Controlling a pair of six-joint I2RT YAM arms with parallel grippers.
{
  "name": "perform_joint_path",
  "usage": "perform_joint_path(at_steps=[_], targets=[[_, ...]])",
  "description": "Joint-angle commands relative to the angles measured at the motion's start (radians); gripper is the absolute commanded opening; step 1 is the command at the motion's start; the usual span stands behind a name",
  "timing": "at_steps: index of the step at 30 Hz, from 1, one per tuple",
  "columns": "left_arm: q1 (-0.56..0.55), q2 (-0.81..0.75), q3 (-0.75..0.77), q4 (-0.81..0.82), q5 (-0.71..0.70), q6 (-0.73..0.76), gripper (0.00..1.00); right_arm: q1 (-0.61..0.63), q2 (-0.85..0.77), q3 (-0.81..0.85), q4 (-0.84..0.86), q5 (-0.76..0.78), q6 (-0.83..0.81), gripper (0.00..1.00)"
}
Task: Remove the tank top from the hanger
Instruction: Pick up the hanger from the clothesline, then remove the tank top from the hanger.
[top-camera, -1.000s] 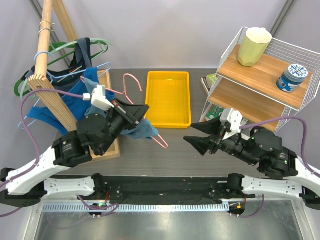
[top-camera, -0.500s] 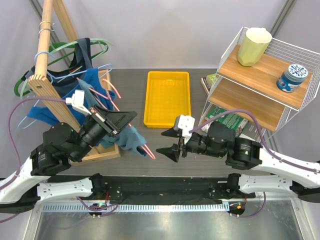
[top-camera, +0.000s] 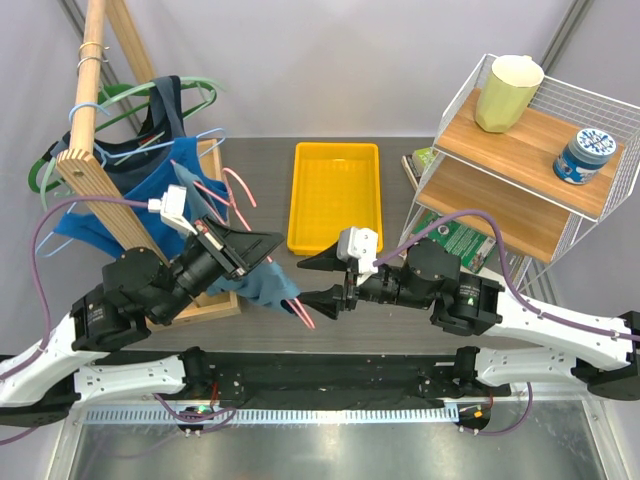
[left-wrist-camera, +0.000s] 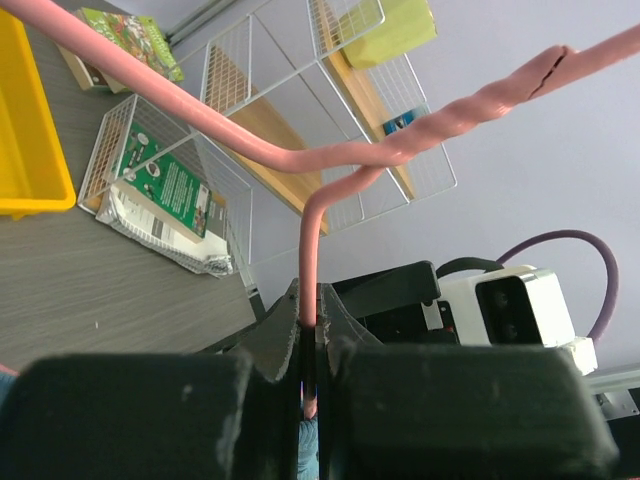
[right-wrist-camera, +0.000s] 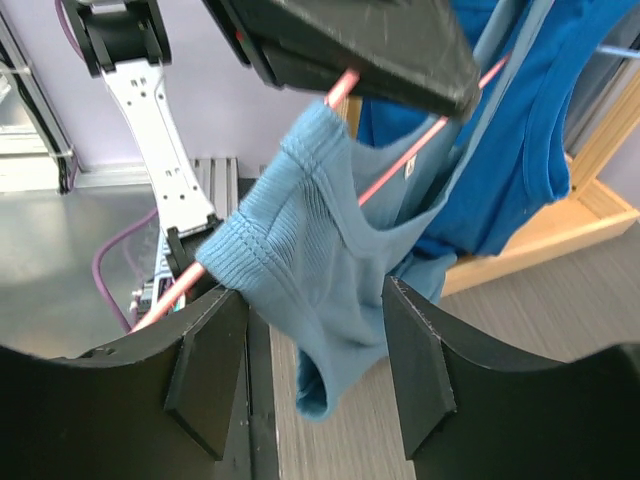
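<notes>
My left gripper (top-camera: 268, 245) (left-wrist-camera: 310, 300) is shut on the wire of a pink hanger (top-camera: 238, 188) (left-wrist-camera: 305, 165) and holds it up above the table. A light blue tank top (top-camera: 263, 286) (right-wrist-camera: 320, 250) hangs from the hanger (right-wrist-camera: 408, 152), one ribbed strap bunched over its lower end. My right gripper (top-camera: 302, 283) (right-wrist-camera: 315, 292) is open just right of the cloth. In the right wrist view the hanging fabric sits between its two fingers, which stand apart from it.
A wooden rack (top-camera: 92, 150) at the left carries more hangers and darker blue garments (top-camera: 150, 200). A yellow tray (top-camera: 335, 195) lies mid-table. At the right stands a wire shelf (top-camera: 520, 150) with a cup (top-camera: 508, 92), a blue tin (top-camera: 588, 155) and packets (top-camera: 455, 235) beneath.
The right arm has swung left from near the shelf up to the tank top. The left gripper has shifted the hanger and cloth slightly down and towards the front.
</notes>
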Motion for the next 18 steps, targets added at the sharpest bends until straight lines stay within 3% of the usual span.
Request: perform_joint_path(at_steps=[1, 9, 12, 13, 16, 18], targets=[[0.003, -0.01, -0.001, 0.073, 0.016, -0.004, 0.0, 0.0, -0.009, 0.016, 0.103, -0.016, -0.016, 0.59], [0.003, 0.008, 0.007, 0.079, 0.041, -0.012, 0.0, 0.0, 0.004, -0.013, 0.163, -0.033, -0.003, 0.54], [0.003, 0.013, 0.009, 0.072, 0.032, -0.005, 0.0, 0.0, 0.001, -0.018, 0.181, -0.025, -0.002, 0.38], [0.003, 0.013, 0.009, 0.069, 0.026, -0.002, 0.0, -0.002, -0.001, -0.019, 0.181, -0.024, 0.0, 0.25], [0.003, 0.017, 0.009, 0.058, -0.009, 0.017, 0.0, 0.0, -0.018, -0.036, 0.172, -0.01, 0.009, 0.02], [0.003, 0.022, 0.016, 0.056, -0.036, 0.042, 0.0, 0.0, -0.035, -0.044, 0.146, -0.015, 0.012, 0.01]])
